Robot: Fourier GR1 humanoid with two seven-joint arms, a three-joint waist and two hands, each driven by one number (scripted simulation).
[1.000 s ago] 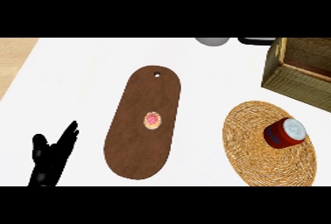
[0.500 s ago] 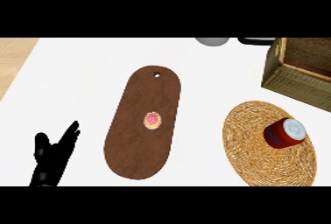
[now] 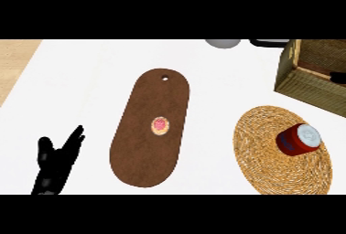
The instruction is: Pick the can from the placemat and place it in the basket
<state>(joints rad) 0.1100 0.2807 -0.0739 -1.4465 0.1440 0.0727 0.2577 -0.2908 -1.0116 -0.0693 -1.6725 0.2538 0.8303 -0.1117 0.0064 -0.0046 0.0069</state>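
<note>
One red can point(image 3: 297, 140) with a pale lid stands upright on the round woven placemat point(image 3: 270, 160), far to the right of the left hand point(image 3: 55, 164) and a little beyond it. Beyond the placemat, farther still from the hand, sits the wicker basket point(image 3: 304, 84) at the bench's point(image 3: 81, 82) far right. Between hand and placemat lies a long brown cutting board point(image 3: 145, 151) carrying a small pink-topped pastry point(image 3: 160, 124). The hand rests near the lower left edge, fingers spread and straight, holding nothing.
</note>
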